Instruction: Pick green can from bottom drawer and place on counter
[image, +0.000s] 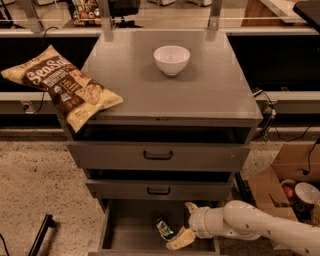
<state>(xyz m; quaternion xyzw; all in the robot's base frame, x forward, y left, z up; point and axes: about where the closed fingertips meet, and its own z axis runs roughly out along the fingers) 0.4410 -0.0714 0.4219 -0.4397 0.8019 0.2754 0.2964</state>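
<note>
The green can (163, 228) lies on its side on the grey floor of the open bottom drawer (130, 235). My gripper (184, 224) reaches into the drawer from the right on a white arm. It is open, with one tan finger (191, 207) behind and one finger (180, 240) in front, just right of the can. It holds nothing. The counter (150, 92) is the grey cabinet top above.
A white bowl (171, 59) stands on the counter near the back. A chip bag (64, 89) overhangs the counter's left edge. Two upper drawers with black handles (158, 156) are slightly pulled out. A cardboard box (287, 182) with items sits on the floor at right.
</note>
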